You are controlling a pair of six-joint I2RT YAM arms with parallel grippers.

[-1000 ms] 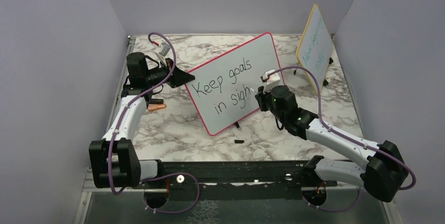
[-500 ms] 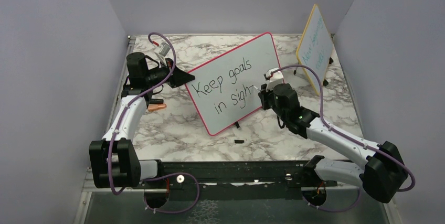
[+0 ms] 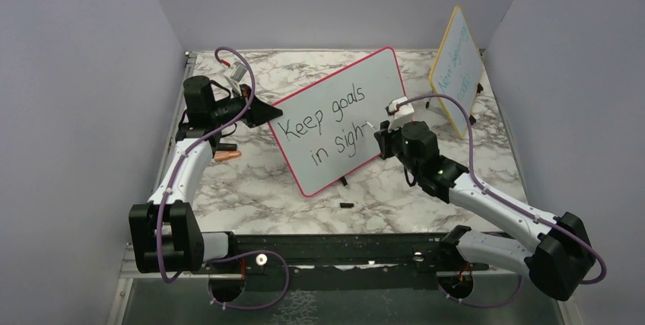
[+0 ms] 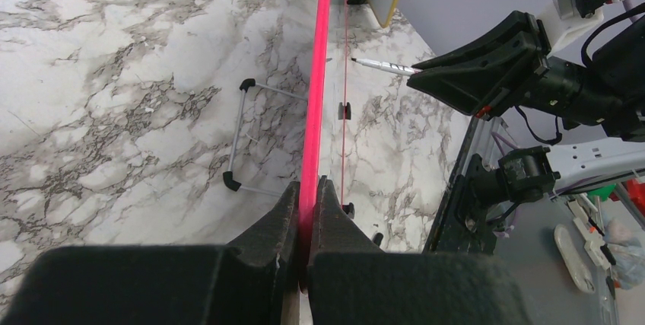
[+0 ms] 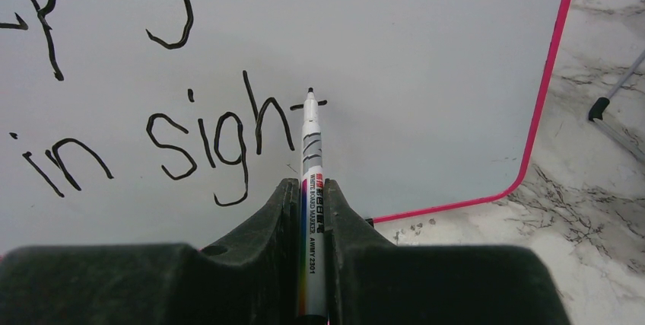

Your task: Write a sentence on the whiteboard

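Board [image 3: 346, 93] is pinched by left gripper [image 4: 308, 188], marker [image 5: 310, 123] by right gripper [image 5: 312, 186]; sentence [image 3: 319, 133] is being finished: "t", then period.

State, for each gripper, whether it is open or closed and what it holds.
Left gripper: closed on the edge of the whiteboard.
Right gripper: closed, holding the marker.

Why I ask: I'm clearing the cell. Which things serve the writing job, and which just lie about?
In use: whiteboard, sentence, whiteboard marker, left gripper clamping its edge, right gripper holding the marker.
Lying about: yellow-framed board, small black piece, orange object.
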